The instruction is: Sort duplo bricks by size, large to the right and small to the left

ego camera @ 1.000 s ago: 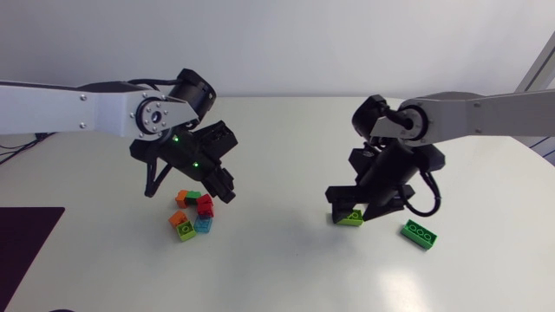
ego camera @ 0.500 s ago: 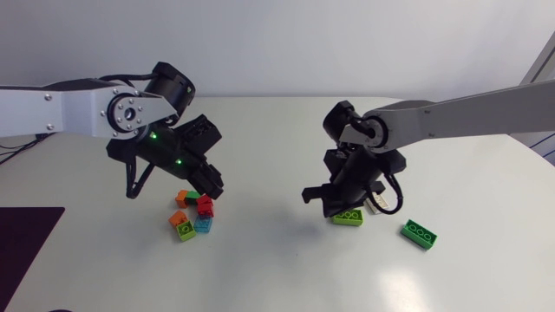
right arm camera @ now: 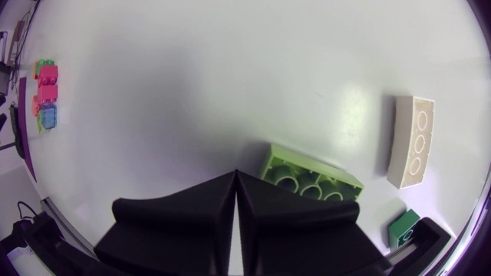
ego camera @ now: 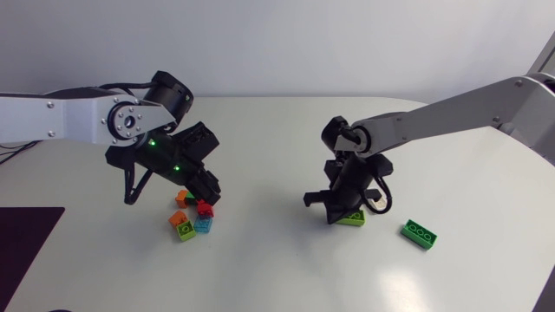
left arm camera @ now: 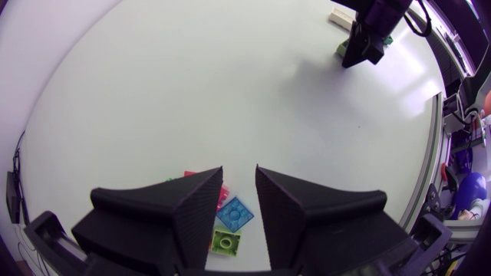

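Several small bricks, red (ego camera: pixel 205 208), orange (ego camera: pixel 182 197), blue (ego camera: pixel 204 224) and green (ego camera: pixel 185 229), lie clustered at the left. My left gripper (ego camera: pixel 206 192) hangs just above them, shut and empty; the blue brick (left arm camera: pixel 235 214) shows below its tips (left arm camera: pixel 238 170). A large light green brick (ego camera: pixel 351 217) lies right of centre. My right gripper (ego camera: pixel 334 212) is low beside it, fingers pressed together, holding nothing. The light green brick (right arm camera: pixel 311 180) lies just past its tips (right arm camera: pixel 235 173). A dark green brick (ego camera: pixel 420 234) and a cream brick (right arm camera: pixel 410 142) lie nearby.
A dark mat (ego camera: pixel 26 234) covers the front left corner of the white table (ego camera: pixel 277 269). My right arm (left arm camera: pixel 368 31) shows far ahead in the left wrist view. The small brick cluster (right arm camera: pixel 46 96) is far off in the right wrist view.
My right gripper closed and shifted left off the light green brick, which stayed on the table. My left arm drew back to the left.
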`<state>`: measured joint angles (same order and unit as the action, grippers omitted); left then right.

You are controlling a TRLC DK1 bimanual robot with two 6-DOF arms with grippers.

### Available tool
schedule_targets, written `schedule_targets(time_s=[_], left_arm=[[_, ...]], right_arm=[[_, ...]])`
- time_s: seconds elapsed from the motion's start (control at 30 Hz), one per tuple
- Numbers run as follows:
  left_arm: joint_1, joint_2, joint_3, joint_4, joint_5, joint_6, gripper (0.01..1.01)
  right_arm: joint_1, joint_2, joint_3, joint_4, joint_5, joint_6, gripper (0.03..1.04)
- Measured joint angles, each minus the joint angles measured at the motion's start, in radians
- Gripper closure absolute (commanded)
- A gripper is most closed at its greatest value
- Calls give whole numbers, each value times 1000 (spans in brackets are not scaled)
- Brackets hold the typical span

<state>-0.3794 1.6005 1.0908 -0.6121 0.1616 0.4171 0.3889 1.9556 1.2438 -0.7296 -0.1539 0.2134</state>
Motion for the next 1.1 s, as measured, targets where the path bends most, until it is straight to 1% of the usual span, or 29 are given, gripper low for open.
schedule_targets(time_s=[0.27,0.47,0.63,0.73,0.8,0.9,0.97,1.1], left_arm=[[0,0,-1,18,0,-1,705],[-8,0,-1,23,0,-16,705],[-11,-10,-3,23,1,-19,705],[-14,-23,-8,25,0,-19,705],[-21,-27,-9,25,1,-19,705],[-33,-28,-17,26,8,-20,705],[-42,-28,-21,25,15,-25,705],[-53,-28,-21,29,17,-26,705]], right_arm=[[-150,-2,-5,-9,-3,-35,1016],[-201,-35,-34,-27,-7,-57,1016],[-248,-158,-58,-76,-38,-61,1016],[-335,-260,-58,-118,-56,-77,1016],[-411,-321,-70,-133,-56,-99,1016],[-509,-375,-134,-137,-55,-135,1016],[-558,-381,-203,-140,-55,-163,1016],[-624,-388,-336,-138,-51,-204,1016]])
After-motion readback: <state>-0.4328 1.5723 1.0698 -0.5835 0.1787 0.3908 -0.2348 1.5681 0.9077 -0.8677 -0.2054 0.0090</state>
